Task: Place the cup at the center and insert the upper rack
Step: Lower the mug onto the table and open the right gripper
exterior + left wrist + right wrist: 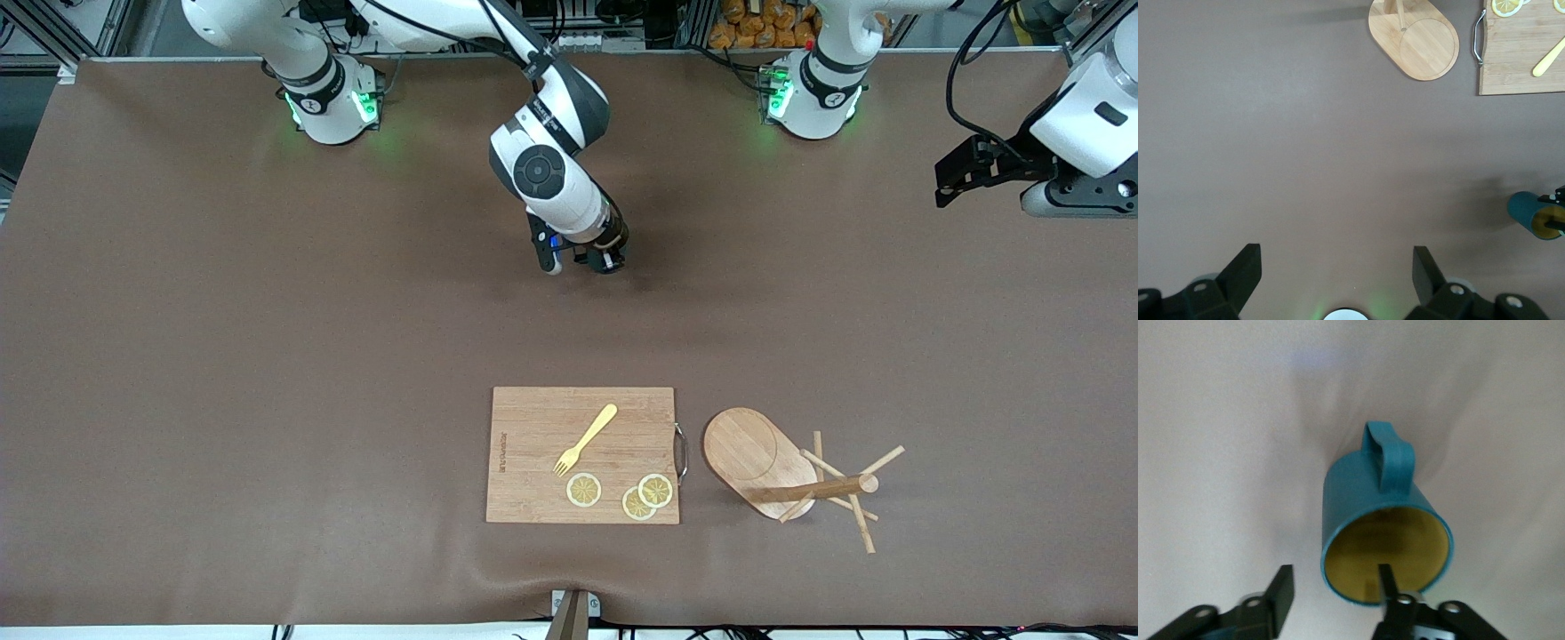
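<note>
Right gripper: you see its jaws parted around the rim of the cup, one finger inside, not clamped.
Cup: mid-counter, at 12 o'clock from the cutting board.
Upper rack: standing upright, at 3 o'clock of the board.
Left gripper: waits, jaws wide, empty.

A wooden cutting board (metal handle at one end) near the worktop's camera-side edge carries a yellow fork and three lemon slices.
</note>
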Robot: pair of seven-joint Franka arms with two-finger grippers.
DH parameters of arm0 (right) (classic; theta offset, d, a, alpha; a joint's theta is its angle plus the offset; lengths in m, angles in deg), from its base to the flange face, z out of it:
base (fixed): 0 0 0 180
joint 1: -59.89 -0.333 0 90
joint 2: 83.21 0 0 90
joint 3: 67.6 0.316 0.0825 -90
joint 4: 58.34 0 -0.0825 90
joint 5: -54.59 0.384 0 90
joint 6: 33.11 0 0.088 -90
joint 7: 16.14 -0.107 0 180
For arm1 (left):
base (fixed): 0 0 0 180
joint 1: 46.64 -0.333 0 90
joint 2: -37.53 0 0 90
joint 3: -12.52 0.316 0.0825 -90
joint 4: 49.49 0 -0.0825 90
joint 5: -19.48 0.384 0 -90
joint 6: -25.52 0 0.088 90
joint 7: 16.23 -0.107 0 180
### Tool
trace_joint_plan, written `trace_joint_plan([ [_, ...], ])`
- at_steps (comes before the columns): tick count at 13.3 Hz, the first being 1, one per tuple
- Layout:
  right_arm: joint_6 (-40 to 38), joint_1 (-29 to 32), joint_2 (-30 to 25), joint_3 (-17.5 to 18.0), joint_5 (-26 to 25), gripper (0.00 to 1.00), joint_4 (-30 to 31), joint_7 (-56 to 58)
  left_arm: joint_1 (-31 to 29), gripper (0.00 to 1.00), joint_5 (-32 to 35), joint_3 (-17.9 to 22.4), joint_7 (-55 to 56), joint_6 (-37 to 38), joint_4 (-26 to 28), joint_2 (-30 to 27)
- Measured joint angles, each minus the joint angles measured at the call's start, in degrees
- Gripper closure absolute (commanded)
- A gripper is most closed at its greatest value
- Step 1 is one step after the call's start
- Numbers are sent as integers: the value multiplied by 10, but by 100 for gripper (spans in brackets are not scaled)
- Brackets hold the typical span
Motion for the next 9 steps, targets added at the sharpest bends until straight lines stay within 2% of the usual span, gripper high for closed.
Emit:
trace_joint_plan([
  [5,-82,11,-11,-9,0,0,-38,-1,0,0,0,0,0,0,0,3],
  [9,-182,71,-56,-14,-20,0,-57,14,0,0,0,0,0,0,0,7],
])
